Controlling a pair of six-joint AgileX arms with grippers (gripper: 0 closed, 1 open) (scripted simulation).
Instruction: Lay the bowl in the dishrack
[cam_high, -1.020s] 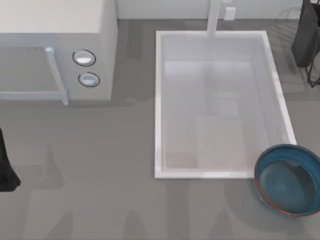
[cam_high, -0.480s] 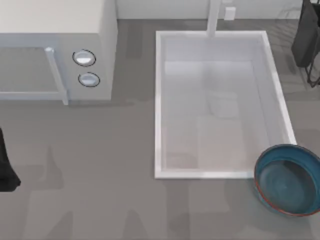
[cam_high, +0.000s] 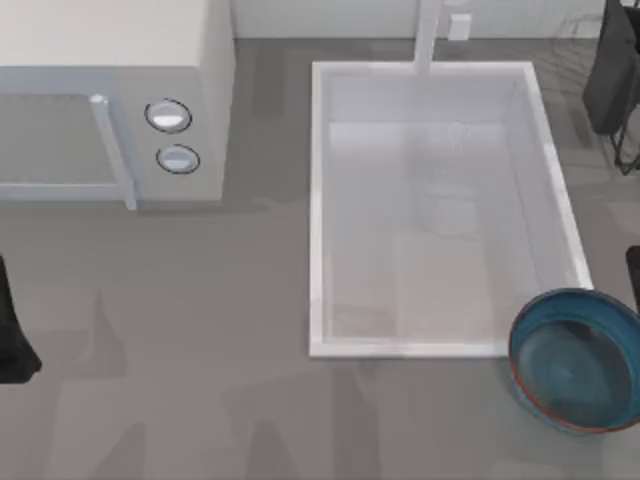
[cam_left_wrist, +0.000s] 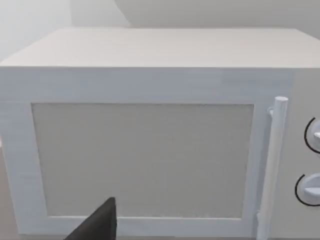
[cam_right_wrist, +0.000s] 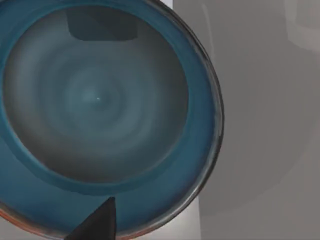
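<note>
The bowl sits lower right, glazed, likely slick and breakable; I'd pinch its thin rim; my right claw's state I cannot tell.

- One bowl, blue-teal with a reddish-brown rim.
- One white sink set into the grey surface.
- One white microwave with two round knobs.
- One wire dishrack, partly seen.

Before me is a grey countertop with a white microwave at left, a white sink basin at right, and a pale wall behind.
</note>
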